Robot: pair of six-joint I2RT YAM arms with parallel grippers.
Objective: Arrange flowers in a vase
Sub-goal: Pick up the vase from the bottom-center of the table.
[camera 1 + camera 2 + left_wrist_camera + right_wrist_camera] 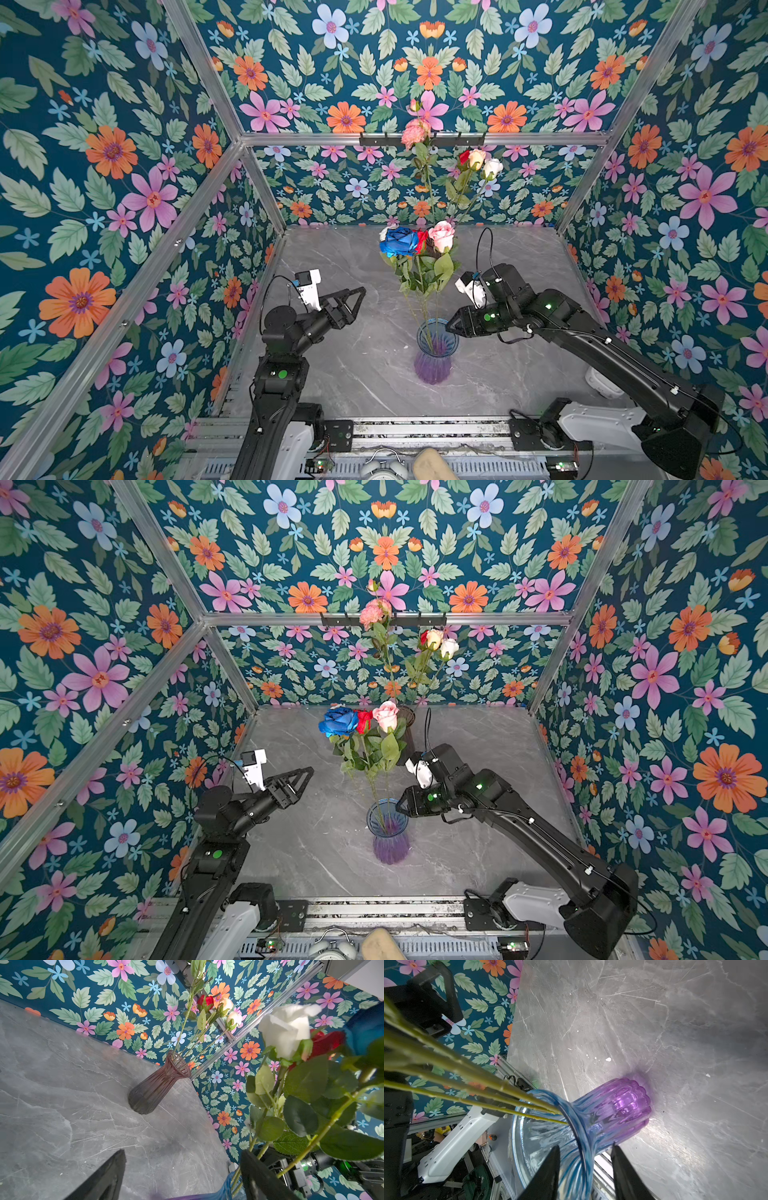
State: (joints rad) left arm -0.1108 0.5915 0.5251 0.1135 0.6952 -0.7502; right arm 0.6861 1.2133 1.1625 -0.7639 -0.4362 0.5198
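A ribbed vase point(434, 361) point(388, 841) point(618, 1109), blue at the rim and purple at the base, stands mid-table. In it are flowers: a blue rose point(399, 242), a pink rose point(441, 235), a red one and a white rose point(284, 1030). Their green stems point(467, 1072) lean out over the rim. My right gripper point(451, 326) point(586, 1147) straddles the rim, one finger inside and one outside, with gaps on both sides. My left gripper point(360, 291) point(182, 1178) hangs open left of the stems and holds nothing.
A second, dark pinkish vase point(158, 1084) stands at the back wall. It holds a frilly pink bloom point(415, 131), a peach rose point(476, 158), a white rose point(492, 168) and a red one. A black hook rack point(374, 140) hangs on the back frame. An alarm clock point(382, 465) sits at the front.
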